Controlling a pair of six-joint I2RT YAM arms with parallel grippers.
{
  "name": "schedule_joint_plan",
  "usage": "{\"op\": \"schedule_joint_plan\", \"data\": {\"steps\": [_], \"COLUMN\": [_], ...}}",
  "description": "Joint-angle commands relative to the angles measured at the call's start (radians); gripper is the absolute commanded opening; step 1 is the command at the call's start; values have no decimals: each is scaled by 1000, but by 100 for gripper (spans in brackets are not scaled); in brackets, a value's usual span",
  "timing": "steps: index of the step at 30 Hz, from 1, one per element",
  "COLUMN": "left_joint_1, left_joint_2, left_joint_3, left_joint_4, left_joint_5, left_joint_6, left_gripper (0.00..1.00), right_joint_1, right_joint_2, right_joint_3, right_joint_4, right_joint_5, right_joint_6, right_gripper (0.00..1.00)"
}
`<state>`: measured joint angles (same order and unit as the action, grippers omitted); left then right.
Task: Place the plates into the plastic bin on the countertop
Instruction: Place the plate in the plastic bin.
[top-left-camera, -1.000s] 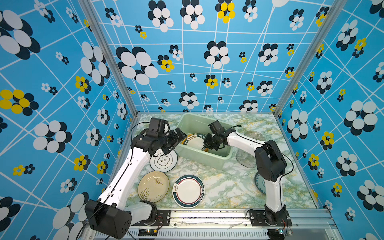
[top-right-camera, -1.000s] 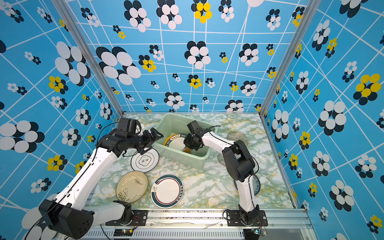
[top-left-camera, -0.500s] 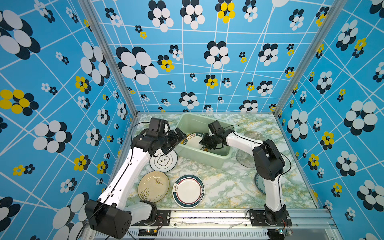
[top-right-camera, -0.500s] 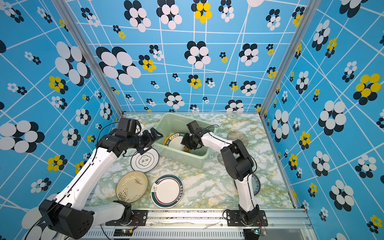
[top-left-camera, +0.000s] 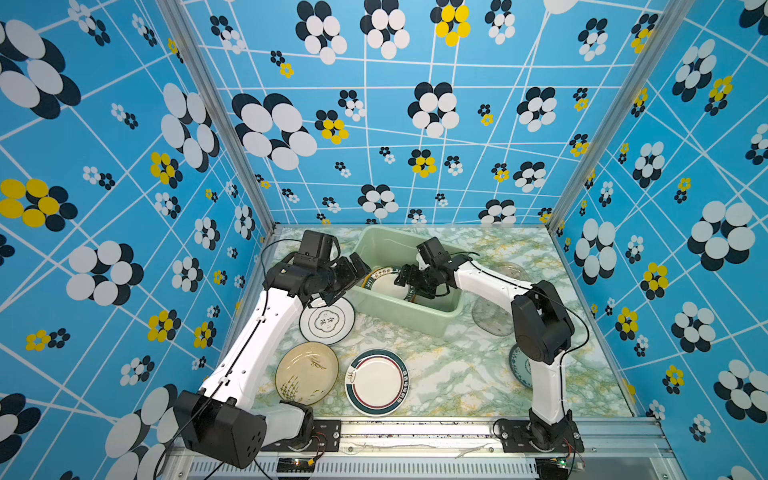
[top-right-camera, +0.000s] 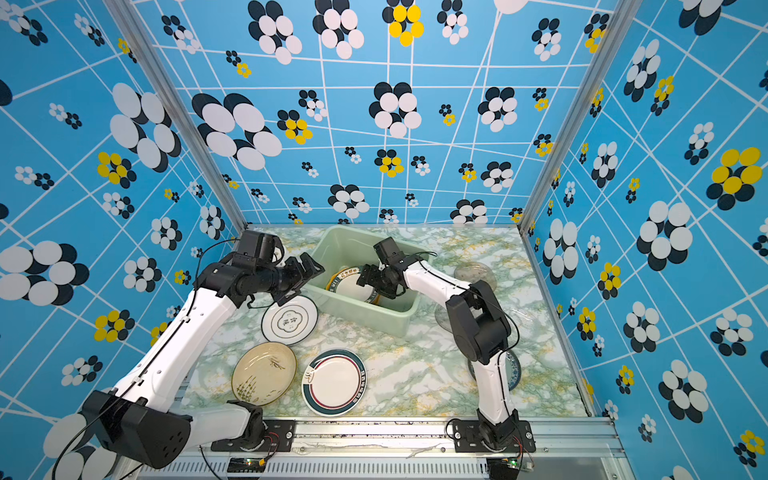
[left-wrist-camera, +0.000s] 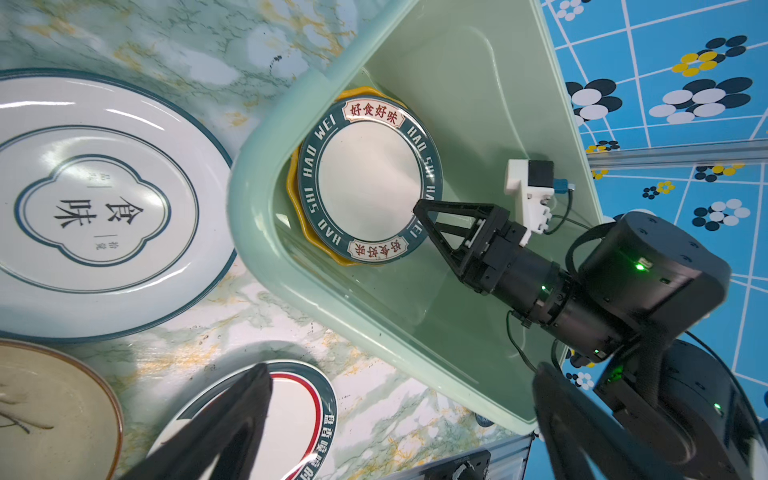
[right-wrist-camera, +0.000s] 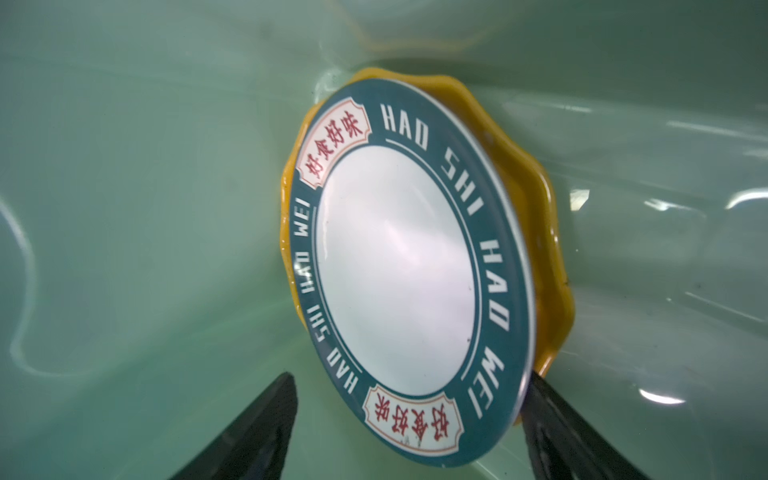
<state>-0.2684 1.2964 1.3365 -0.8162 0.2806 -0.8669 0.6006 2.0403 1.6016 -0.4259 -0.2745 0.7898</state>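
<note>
Left gripper (top-left-camera: 350, 279), black jaws spread wide and empty, hovers at the nine o'clock rim of the glossy mint plastic bin (top-left-camera: 415, 321), which sits at twelve o'clock on the veined marble countertop (top-left-camera: 457, 374). Inside, a round teal-rimmed lettered plate (top-left-camera: 384, 286) lies on the yellow scalloped plate (left-wrist-camera: 296, 216). Right gripper (top-left-camera: 405, 282) stands open at its three o'clock edge, gripping nothing

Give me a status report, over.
Left pincer open by bin rim. Right pincer open inside bin, at dark-rimmed plate edge. Plate rests on yellow plate. Nothing blocking.
</note>
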Motion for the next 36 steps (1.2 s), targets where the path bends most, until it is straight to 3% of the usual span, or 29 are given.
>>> {"op": "schedule_joint_plan", "data": {"steps": [1,9,15,19,22,26,29,33,36], "left_joint_1": [7,25,83,100,121,151,153,148,133], "left_joint_2": [28,96,214,294,333,371,379,305,212], "left_joint_3": [47,89,204,313,370,483,548,419,296], "left_joint_4": [-27,33,32,-56,-159,-353,-398,-241,-144], "left_joint_5": [-45,-91,-87,-115,-116,-102,-93,-40,-52], "left_joint_6": [20,20,32,63,48,27,96,234,271], "left_gripper": [99,99,99,99,99,99,99,99,99], "right_joint_1": [-5,-5,-10,-28,-44,-84,-86,-52,-1], "right_joint_2": [-82,-216,-297,-283,-311,-371,-392,-409,-423], "right_joint_3": [73,-71,-161,-121,-99,-157,-110,-47,-11], "right_joint_4": [-102,-81,-69,-139,-212,-185,-176,-145,-198], "right_joint_5": [29,-9,-65,-168,-178,-189,-205,-219,-177], "right_joint_6": [-162,-280,-313,-360,-408,-303,-257,-316,-357], "right_gripper": [91,95,95,94,94,94,94,92,91]}}
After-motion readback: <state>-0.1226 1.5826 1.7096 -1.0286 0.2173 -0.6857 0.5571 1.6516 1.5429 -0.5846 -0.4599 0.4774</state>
